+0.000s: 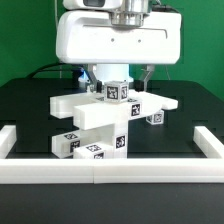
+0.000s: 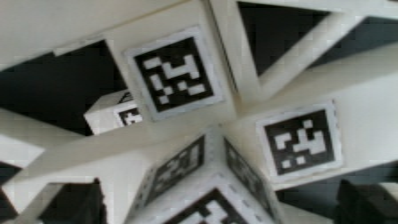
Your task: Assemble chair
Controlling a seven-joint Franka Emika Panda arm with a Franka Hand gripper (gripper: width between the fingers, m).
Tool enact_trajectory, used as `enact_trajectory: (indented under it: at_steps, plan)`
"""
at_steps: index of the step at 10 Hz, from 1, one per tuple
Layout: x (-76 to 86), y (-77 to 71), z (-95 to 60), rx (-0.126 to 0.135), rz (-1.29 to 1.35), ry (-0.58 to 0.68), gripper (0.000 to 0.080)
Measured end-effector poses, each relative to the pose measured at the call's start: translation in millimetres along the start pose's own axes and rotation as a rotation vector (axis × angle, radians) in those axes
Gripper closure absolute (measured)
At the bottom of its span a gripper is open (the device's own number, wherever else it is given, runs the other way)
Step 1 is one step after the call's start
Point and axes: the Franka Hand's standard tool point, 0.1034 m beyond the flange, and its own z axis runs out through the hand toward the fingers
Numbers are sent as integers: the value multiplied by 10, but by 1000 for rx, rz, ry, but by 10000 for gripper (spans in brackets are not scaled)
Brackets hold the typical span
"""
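Exterior view: the chair, part-built, is a stack of white blocky parts with black-and-white tags. It sits on the black table at about frame centre and its lower pieces step out toward 7 o'clock. A long bar crosses the stack, with its ends pointing to 9 and 3 o'clock. At 12 o'clock on the stack a tagged block stands right under the arm. The gripper hangs over that block. Its fingers show on either side of the block, and they are spread, not pinching. A small cube with a tag lies near the stack at 3 o'clock; contact is unclear. A white rail borders the table at 6 o'clock, with side pieces at 9 and 3. Wrist view: very close on the white parts. One tag faces the camera, a second tag sits on a neighbouring face, and more skewed tags show on a corner nearer the lens.
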Motion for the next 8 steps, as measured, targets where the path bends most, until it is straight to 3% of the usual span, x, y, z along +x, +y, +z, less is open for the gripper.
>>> enact_trajectory:
  at_steps: [5,8]
  plan:
    - [-30,55,3,-15,-391,-15,150]
    - [-35,63,7,-15,-399,-15,198]
